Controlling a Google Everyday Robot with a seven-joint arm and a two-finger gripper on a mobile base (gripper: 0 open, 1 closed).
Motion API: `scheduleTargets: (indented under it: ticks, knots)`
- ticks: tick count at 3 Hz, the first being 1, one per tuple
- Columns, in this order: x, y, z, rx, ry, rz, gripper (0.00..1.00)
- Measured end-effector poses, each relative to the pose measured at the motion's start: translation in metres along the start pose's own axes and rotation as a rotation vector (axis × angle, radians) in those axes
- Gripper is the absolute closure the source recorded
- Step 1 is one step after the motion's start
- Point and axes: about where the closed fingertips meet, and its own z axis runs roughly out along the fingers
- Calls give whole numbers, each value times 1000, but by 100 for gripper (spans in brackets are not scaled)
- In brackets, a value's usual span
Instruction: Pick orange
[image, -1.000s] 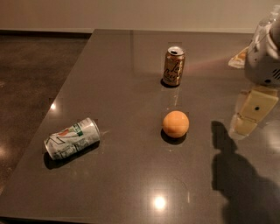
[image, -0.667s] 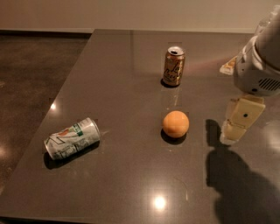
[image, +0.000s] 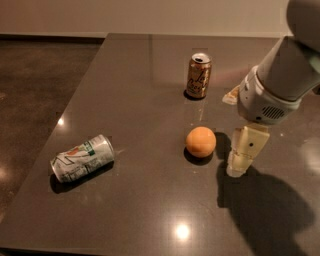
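Now my claw (image: 240, 160) has come in from the right side of the table (image: 140, 200) and dropped lower. A second ago it hung well off to the side; it now stands just beside the orange (image: 201, 141), close to the tabletop. I judge the approach nearly done, with the grasp itself not yet made.

The orange sits on the table just beside my claw, on the side towards the crushed can (image: 82, 158), apparently not touching. The upright can (image: 199, 76) stands farther off beyond it. My claw is open; it holds nothing.
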Motion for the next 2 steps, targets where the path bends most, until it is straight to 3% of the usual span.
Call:
scheduleTargets:
  ticks: [2]
  knots:
    - [-28,4,38,-61,-29,-38,0]
